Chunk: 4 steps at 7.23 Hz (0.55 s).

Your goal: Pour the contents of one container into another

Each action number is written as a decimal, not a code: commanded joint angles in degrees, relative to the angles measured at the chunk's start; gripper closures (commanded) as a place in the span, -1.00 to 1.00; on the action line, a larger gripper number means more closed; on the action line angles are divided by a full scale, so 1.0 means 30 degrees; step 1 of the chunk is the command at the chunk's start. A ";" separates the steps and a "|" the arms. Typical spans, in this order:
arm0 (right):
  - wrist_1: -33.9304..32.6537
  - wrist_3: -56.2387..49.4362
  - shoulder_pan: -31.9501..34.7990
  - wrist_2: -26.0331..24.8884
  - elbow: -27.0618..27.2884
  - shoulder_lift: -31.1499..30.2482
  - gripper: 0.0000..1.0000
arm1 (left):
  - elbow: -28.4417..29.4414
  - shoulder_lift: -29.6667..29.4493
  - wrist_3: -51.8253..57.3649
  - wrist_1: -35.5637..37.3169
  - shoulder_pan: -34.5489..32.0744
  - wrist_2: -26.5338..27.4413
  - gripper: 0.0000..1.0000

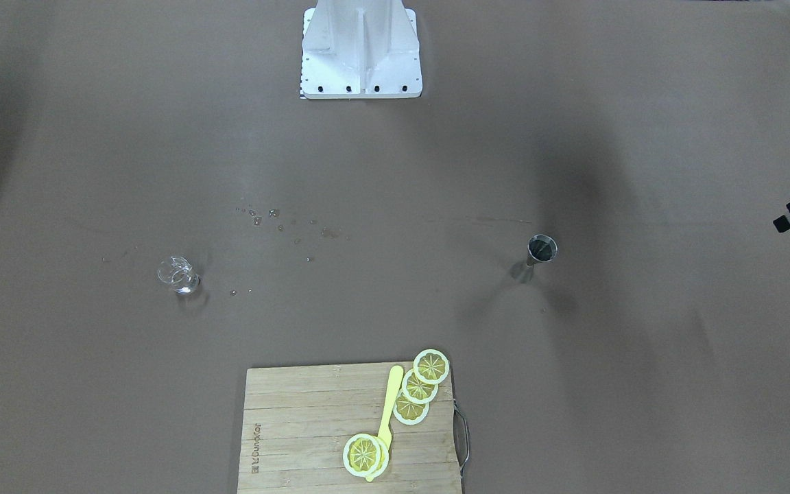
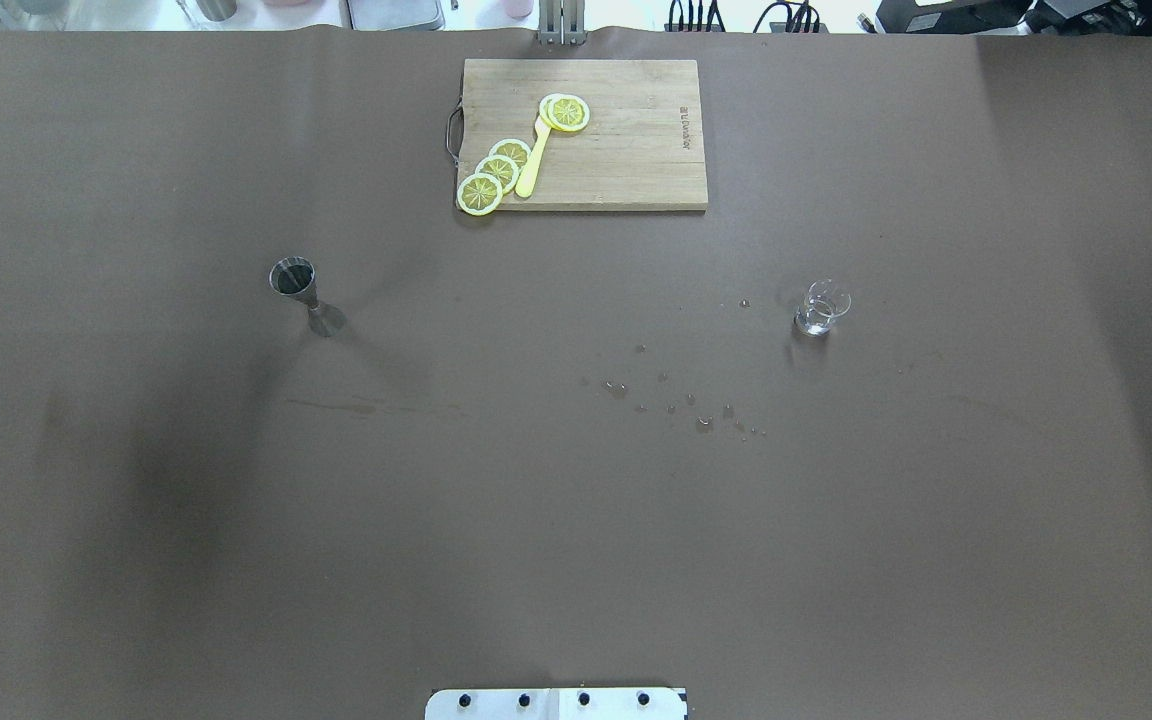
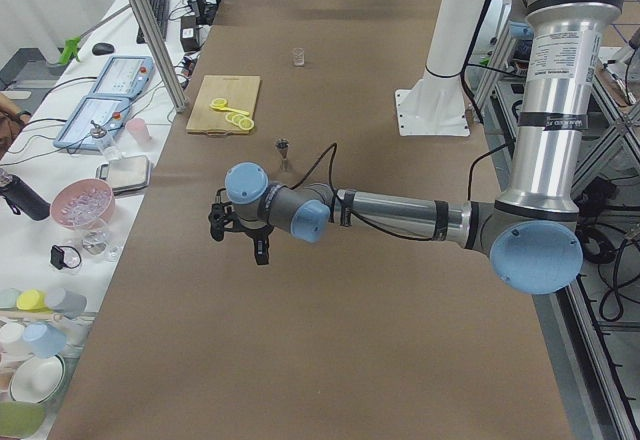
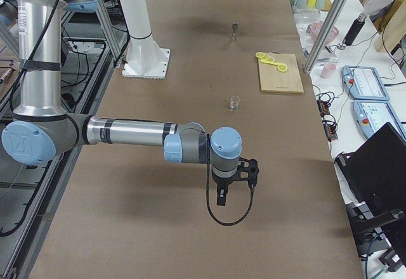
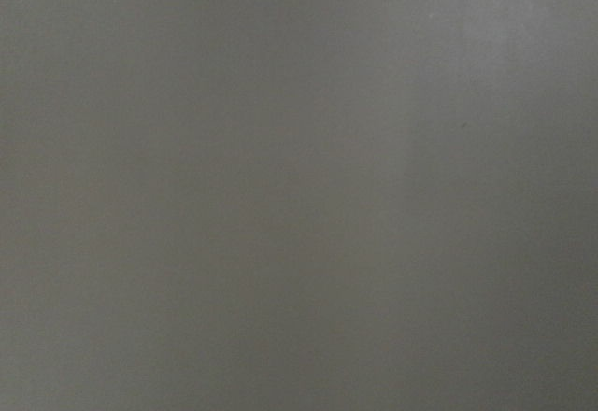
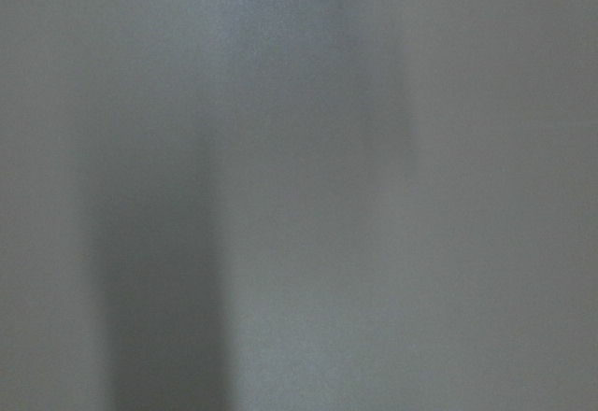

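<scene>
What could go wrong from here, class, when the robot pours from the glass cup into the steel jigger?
1. The glass cup stands far across the table from the steel jigger, so a long carry might slosh liquid out.
2. The jigger stands tall on a narrow waist with a small rim; a nudge could topple it, or the stream could miss.
3. Droplets lie on the table nearer the cup, so the cup may be wet and slippery.

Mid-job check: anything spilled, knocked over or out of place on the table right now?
Yes: drops of clear liquid lie scattered on the table between the glass cup and the steel jigger, nearer the cup. Both stand upright. One lemon slice overhangs a corner of the cutting board.
</scene>
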 commanded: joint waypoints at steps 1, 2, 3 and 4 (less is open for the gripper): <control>0.0013 0.0000 0.0000 0.0101 0.0014 0.0021 -1.00 | -0.0153 0.0446 0.1443 0.0153 -0.1284 -0.0107 -0.98; 0.0013 0.0000 0.0058 0.0101 0.0015 0.0022 -1.00 | -0.1430 0.0445 0.2412 0.1779 -0.1378 -0.0194 -0.98; 0.0013 0.0000 0.0087 0.0101 0.0015 0.0022 -1.00 | -0.2574 0.0851 0.4162 0.3565 -0.1408 -0.0079 -0.98; 0.0042 0.0000 0.0117 0.0101 0.0044 0.0022 -1.00 | -0.2615 0.0884 0.5282 0.3728 -0.1756 -0.0107 -0.98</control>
